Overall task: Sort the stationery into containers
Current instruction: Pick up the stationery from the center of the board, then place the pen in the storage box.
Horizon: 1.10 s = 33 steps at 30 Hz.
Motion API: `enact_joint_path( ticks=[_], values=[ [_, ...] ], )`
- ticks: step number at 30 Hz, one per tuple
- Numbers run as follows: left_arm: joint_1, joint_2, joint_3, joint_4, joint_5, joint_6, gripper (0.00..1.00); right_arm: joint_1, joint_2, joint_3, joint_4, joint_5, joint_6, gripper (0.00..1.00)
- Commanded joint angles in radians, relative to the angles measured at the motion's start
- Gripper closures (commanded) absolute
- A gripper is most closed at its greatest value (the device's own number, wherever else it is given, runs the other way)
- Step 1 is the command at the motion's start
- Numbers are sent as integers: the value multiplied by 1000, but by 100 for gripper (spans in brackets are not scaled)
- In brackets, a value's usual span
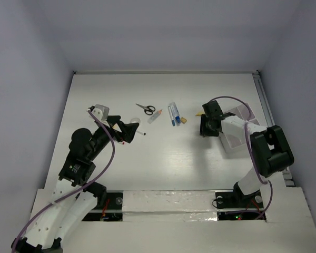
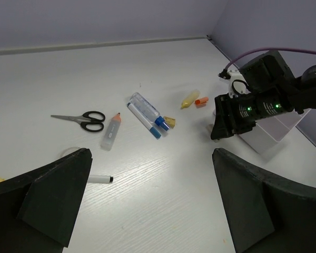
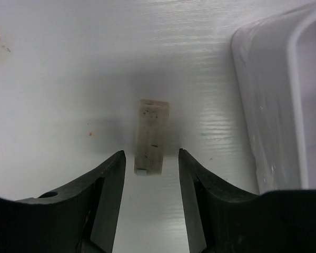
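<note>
**Stationery (image 2: 145, 115) lies left of the containers; one block sits between the right tool's fingers**

Nearest the arm bases and well left of the containers (image 1: 237, 132), the left tool (image 1: 129, 133) hangs over the worktop (image 1: 163, 158) with its fingers spread wide, holding nothing. A white pen with a black tip (image 2: 100, 179) lies flat near it, on the side towards the containers.

Just left of the containers, the right tool (image 3: 151, 154) points down with its fingers set narrow. A beige block (image 3: 151, 129) lies flat on the worktop, its near end between the two fingertips. A slim gap shows on either side, so nothing is gripped. The block lies near the containers' left wall.

Farther back, all left of the containers, come an orange piece (image 2: 201, 101) and a yellow piece (image 2: 189, 98) side by side. Next is a tan piece (image 2: 169, 122) at the capped ends of the blue-and-white pens (image 1: 174, 114), then the orange-capped tube (image 1: 155, 116). The scissors (image 1: 145, 108) lie farthest from the containers.
</note>
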<state>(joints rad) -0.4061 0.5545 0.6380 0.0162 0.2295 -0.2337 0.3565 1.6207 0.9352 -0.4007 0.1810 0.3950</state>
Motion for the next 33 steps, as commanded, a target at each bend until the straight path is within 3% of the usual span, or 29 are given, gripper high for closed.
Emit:
enact_joint_path(
  ticks=[1,5,9,14,19,22,26,33],
  values=[
    [-5,7,45,30,13,11,1,-1,13,47,49,-31,-5,52],
    [-5,1,46,28,11,14,1,-1,53,62,49,-37,-5,68],
    [-5,-10,45,25,4,17,1,-1,27,54,89,-37,-16,94],
    [-5,-10,48,31,11,16,1,-1,-189,31,137,-6,-19,94],
    [-5,-21,45,28,11,13,1,-40,-370,88,65,260,-53,94],
    [-14,-21,45,31,14,13,1,-123,-372,155,-12,261,-71,95],
    [-36,-15,43,33,14,13,1,-154,-334,214,-82,395,-90,94],
    [-73,-8,43,28,2,14,1,-215,-243,298,-176,454,-148,94]
  ],
)
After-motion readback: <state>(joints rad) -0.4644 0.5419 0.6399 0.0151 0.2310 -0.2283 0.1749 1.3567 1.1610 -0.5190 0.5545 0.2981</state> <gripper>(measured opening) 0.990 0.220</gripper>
